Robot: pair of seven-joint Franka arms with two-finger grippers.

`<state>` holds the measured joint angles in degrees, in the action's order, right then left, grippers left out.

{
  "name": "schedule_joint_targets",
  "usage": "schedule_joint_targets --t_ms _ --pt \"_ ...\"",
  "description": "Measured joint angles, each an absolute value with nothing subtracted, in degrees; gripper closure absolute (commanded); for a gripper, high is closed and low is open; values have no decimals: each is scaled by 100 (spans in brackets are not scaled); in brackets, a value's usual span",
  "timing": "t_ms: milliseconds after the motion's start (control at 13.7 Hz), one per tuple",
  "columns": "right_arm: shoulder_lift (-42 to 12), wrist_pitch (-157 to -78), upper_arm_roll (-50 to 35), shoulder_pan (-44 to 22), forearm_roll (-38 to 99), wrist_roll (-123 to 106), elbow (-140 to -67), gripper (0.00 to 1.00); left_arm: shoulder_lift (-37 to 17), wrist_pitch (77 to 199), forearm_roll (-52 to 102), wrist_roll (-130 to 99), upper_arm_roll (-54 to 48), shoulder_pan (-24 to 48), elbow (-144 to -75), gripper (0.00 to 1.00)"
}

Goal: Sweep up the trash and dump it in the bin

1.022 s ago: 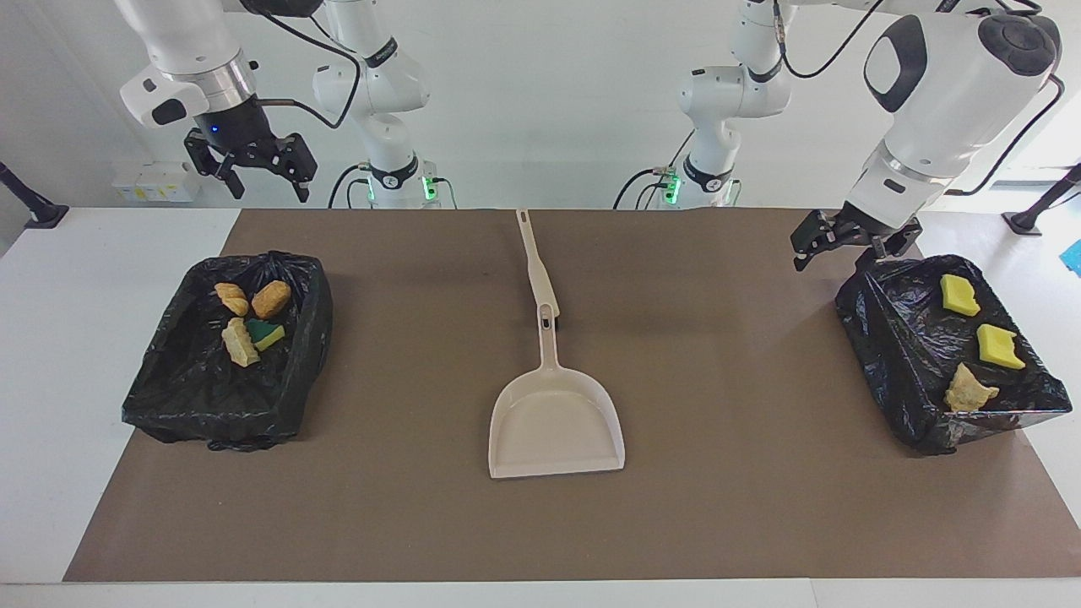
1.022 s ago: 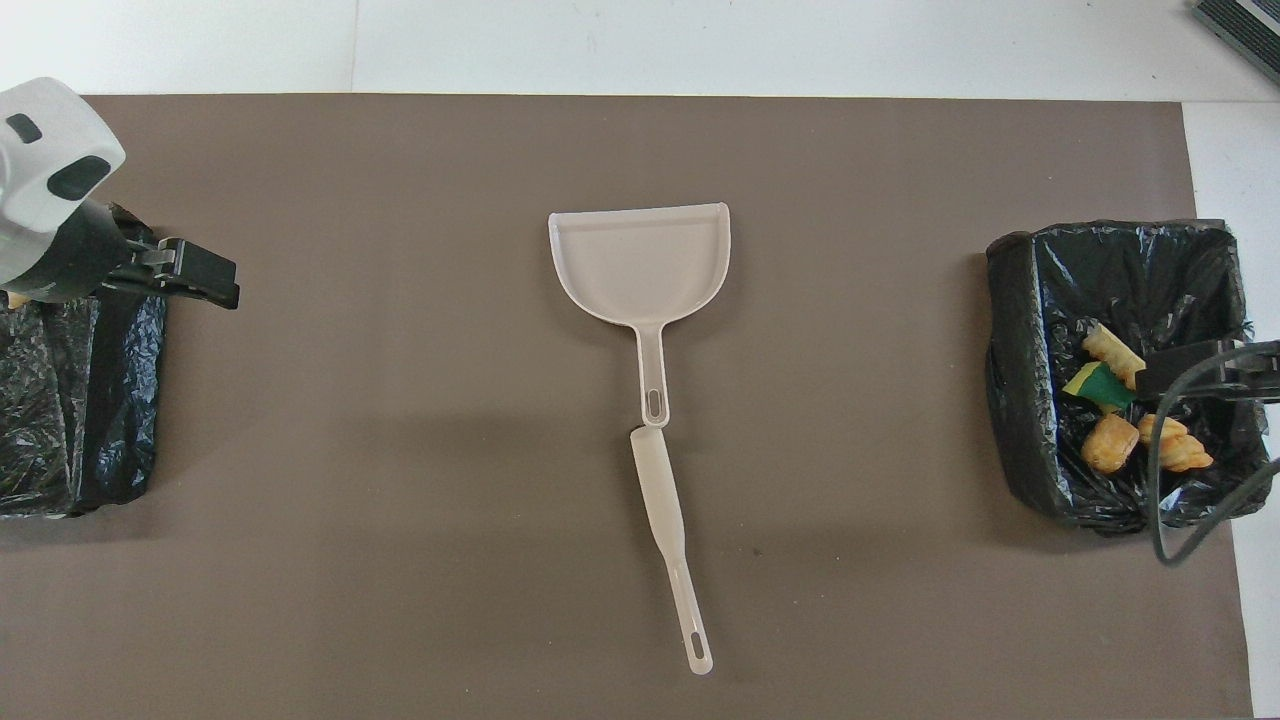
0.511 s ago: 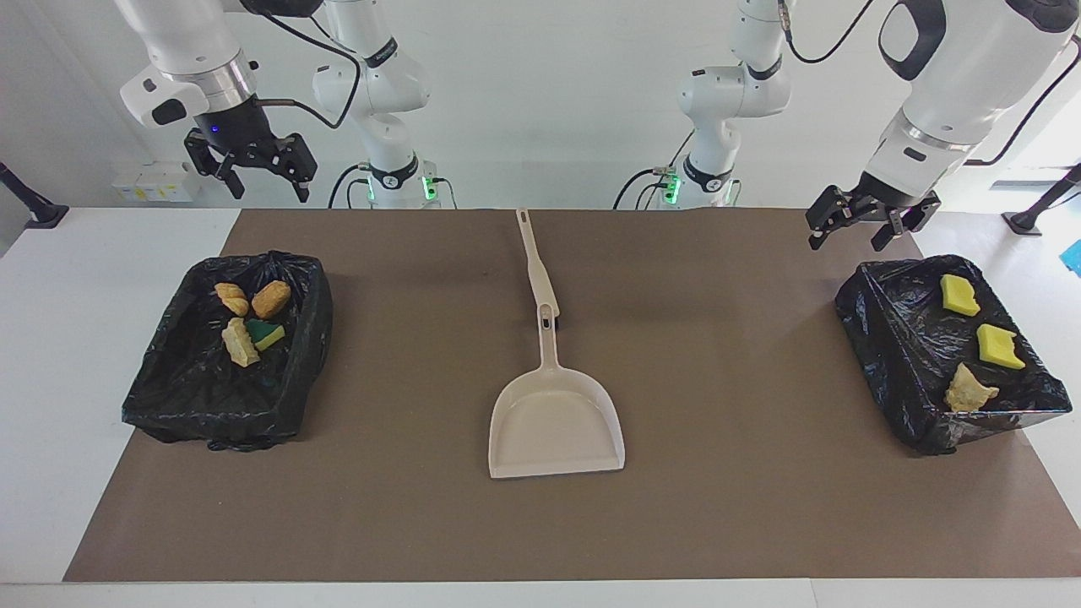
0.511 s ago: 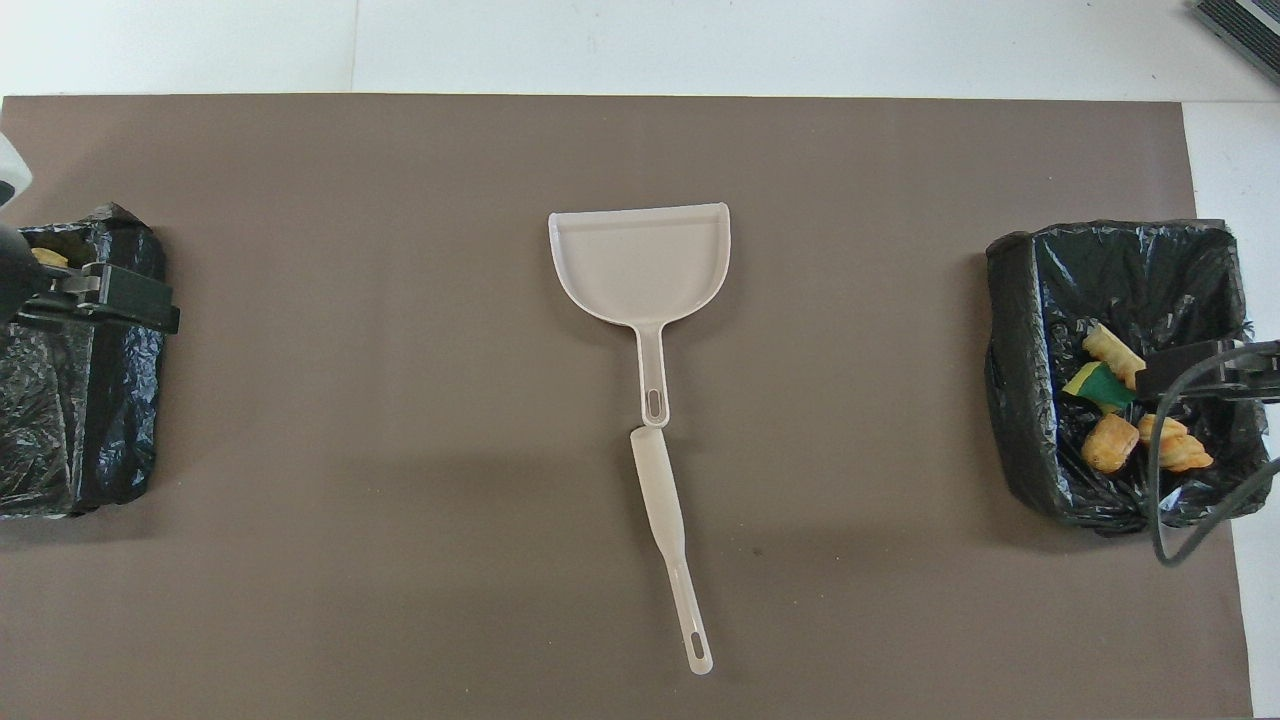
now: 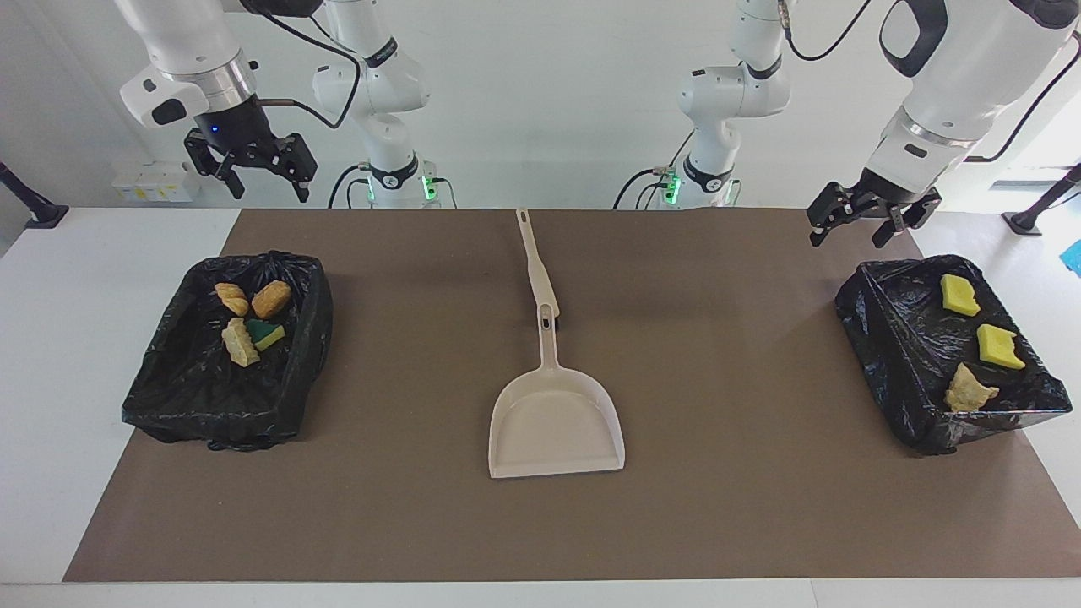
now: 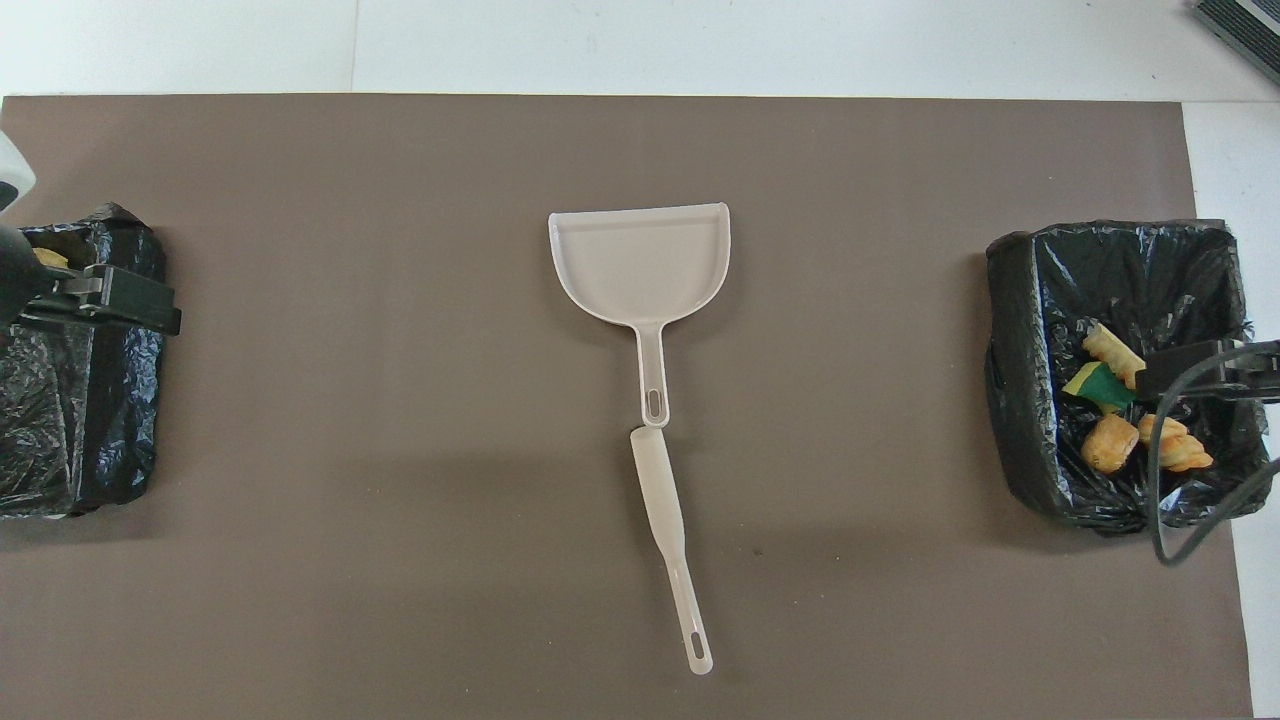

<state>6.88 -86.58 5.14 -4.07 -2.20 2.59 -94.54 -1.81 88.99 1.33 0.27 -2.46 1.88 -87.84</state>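
The trash lies in two black-lined bins. The bin at the right arm's end holds several pieces: bread chunks and a green-and-yellow sponge scrap. The bin at the left arm's end holds two yellow sponge pieces and a bread piece. My right gripper hangs open and empty high over its bin. My left gripper is open and empty in the air by the rim of the other bin. In the overhead view, right gripper and left gripper show at the edges.
A beige dustpan lies mid-mat, its handle toward the robots. A beige brush lies in line with it, nearer the robots, its tip at the handle's end. A brown mat covers the table. From above: dustpan, brush, bins.
My left gripper has lifted away from the rim of its bin and drawn back toward the table's end. The right arm, trash, dustpan and brush have not moved.
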Motion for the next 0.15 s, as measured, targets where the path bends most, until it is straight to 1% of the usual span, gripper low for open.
schedule_joint_targets --t_ms 146 --pt "688 -8658 514 -407 -220 259 -9454 0 -168 8892 133 58 -245 188 -8740 0"
